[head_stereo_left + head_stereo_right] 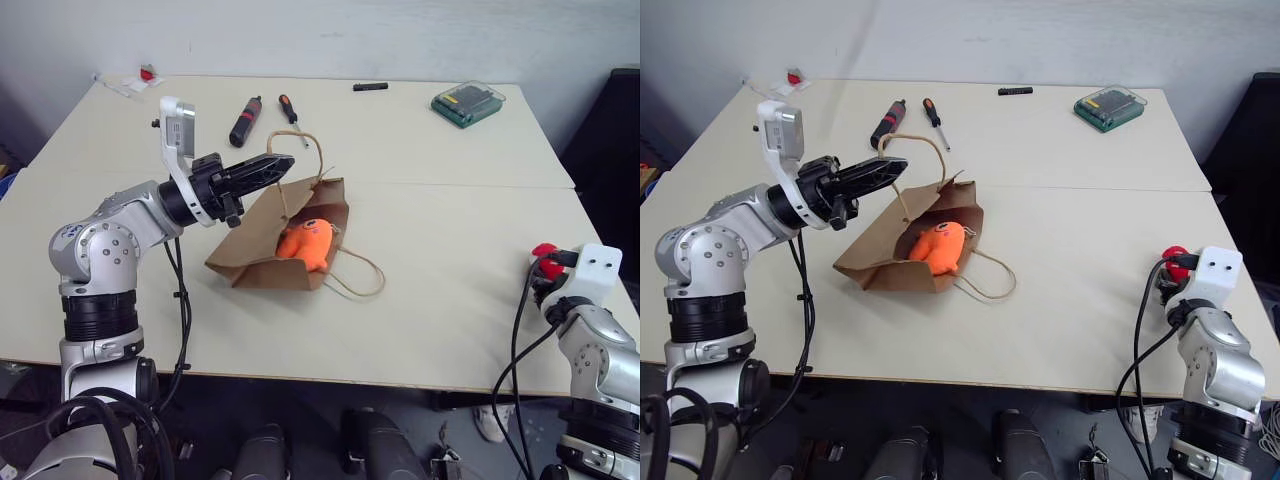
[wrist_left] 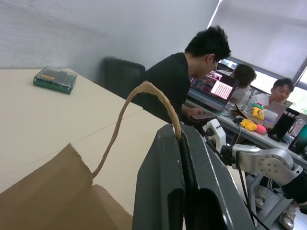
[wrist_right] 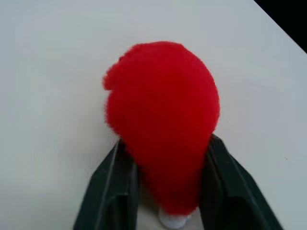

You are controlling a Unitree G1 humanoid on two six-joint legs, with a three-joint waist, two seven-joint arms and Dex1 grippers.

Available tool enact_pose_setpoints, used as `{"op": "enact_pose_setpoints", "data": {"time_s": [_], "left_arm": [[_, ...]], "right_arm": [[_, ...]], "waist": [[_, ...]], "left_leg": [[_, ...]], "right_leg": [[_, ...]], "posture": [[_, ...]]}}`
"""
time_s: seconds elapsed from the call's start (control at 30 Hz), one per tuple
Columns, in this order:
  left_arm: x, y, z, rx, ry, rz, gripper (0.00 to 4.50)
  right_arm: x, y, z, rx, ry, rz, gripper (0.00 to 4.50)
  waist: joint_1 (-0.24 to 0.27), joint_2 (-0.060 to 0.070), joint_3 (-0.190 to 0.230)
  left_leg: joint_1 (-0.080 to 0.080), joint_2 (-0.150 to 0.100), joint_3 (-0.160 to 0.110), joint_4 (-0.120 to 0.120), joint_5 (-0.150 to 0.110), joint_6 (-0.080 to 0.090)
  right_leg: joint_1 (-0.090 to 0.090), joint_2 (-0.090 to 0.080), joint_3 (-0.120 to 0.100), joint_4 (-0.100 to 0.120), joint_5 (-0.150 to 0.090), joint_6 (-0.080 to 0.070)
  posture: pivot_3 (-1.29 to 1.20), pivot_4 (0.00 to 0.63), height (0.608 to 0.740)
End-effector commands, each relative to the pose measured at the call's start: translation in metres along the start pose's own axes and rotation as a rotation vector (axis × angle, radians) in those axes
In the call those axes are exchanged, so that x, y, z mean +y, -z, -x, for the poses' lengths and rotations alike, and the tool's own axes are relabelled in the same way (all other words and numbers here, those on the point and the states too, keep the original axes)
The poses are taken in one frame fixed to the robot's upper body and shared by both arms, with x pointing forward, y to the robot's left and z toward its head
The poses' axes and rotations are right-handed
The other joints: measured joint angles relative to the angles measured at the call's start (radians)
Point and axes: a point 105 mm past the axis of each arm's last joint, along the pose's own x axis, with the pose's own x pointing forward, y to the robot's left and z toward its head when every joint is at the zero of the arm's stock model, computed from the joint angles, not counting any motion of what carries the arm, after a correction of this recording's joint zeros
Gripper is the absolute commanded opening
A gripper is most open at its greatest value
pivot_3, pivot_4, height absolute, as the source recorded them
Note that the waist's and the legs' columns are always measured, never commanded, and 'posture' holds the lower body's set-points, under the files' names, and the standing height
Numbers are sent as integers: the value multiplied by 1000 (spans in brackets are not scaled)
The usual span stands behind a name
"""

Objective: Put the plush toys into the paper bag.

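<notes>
Two pincers (image 1: 283,160) (image 3: 165,191) clamped: bag handle (image 2: 144,96), red plush toy (image 3: 160,124).

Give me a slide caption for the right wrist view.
Right gripper closing its two black fingers around the small round red plush toy on the pale table.

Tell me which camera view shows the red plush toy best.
The right wrist view: the red plush toy sits large between the right gripper fingers, squeezed. Both eye views show just a small red patch at the table's right edge, partly behind the wrist.
</notes>
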Motion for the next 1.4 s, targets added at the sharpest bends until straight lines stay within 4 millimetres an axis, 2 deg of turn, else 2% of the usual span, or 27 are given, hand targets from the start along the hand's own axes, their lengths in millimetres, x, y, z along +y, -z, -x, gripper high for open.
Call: {"op": "enact_pose_setpoints", "data": {"time_s": [0.03, 0.07, 0.17, 0.27, 0.4, 0.5, 0.63, 0.73, 0.87, 1.0, 1.17, 1.23, 1.27, 1.4], "left_arm": [[-11, -12, 5, -18, 17, -51, 0], [-11, -12, 5, -17, 15, -50, 0], [-12, -13, 7, -16, 15, -47, 0], [-14, -9, 6, 1, 30, -37, 0], [-16, -1, 4, 17, 41, -26, 0], [-18, 1, 2, 22, 52, -17, 0], [-21, 3, -4, 31, 84, -8, 0], [-26, 5, -14, 18, 112, -5, 0], [-32, 4, -26, -23, 135, 3, 0], [-27, 5, -27, -37, 99, 0, 0], [-18, 4, -25, -60, 48, 15, 0], [-17, 4, -25, -64, 39, 10, 0], [-17, 4, -25, -66, 37, 10, 0], [-13, 4, -19, -65, 13, -3, 0]], "right_arm": [[6, -21, 9, -98, -69, 85, 285], [16, -29, 14, -135, -139, 108, 213], [66, -47, 37, -180, -465, 127, 200], [120, -46, 65, -132, -798, 171, 200], [195, -57, 97, -100, -1141, 154, 200], [238, -55, 111, -54, -1306, 215, 200], [292, -51, 113, -46, -1418, 327, 200], [322, -38, 120, -9, -1511, 359, 200], [351, -35, 106, -43, -1478, 406, 199], [363, -38, 102, -79, -1492, 463, 199], [383, -52, 97, -124, -1469, 423, 199], [384, -54, 95, -122, -1468, 408, 913], [384, -54, 95, -122, -1469, 406, 1112], [366, -68, 103, -113, -1513, 349, 2491]], "waist": [[0, 0, 0], [1, 0, 0], [-3, 0, 0], [-5, 0, 0], [-5, 0, 0], [0, 0, 0], [1, 0, 0], [2, 0, 0], [-3, -1, 0], [-5, -1, 0], [-10, -1, 0], [-10, -1, 0], [-9, -1, 0], [-5, -1, 0]], "left_leg": [[0, 0, 0, 0, 0, 0], [0, 0, 0, 0, 0, 0], [0, 0, 0, 0, 0, 0], [1, 1, 0, 0, 0, 0], [1, 1, 0, 0, 0, -1], [0, 1, -1, 0, 0, -1], [-2, 0, -3, 1, 0, 0], [-3, -1, -4, 2, 0, 0], [-4, 0, -5, 2, 0, 0], [-4, 0, -6, 2, 0, 0], [-3, 0, -6, 2, 0, 0], [-3, 1, -6, 1, 0, -1], [-3, 1, -6, 1, 0, -1], [-4, 0, -7, 2, 0, -1]], "right_leg": [[0, 0, 0, 0, 0, 0], [0, 0, 0, 0, 0, 0], [0, 0, 0, 0, 0, 0], [0, 1, 1, 1, 0, 0], [0, 1, 0, 1, 0, 0], [0, 0, -1, 0, 0, 0], [0, -1, -3, -1, 0, 0], [0, -1, -4, -1, 0, 0], [0, -2, -5, -1, 0, 0], [0, -2, -6, -1, 0, 0], [0, -2, -6, 0, 0, 0], [0, -2, -7, 0, 0, -1], [0, -2, -7, 0, 0, -1], [0, -3, -8, -1, 0, -1]], "posture": [[0, 150, 740], [0, 150, 740], [0, 150, 740], [0, 150, 740], [0, 150, 740], [0, 150, 740], [0, 150, 740], [0, 150, 740], [0, 150, 740], [0, 150, 740], [0, 150, 740], [0, 150, 740], [0, 150, 740], [0, 150, 740]]}}
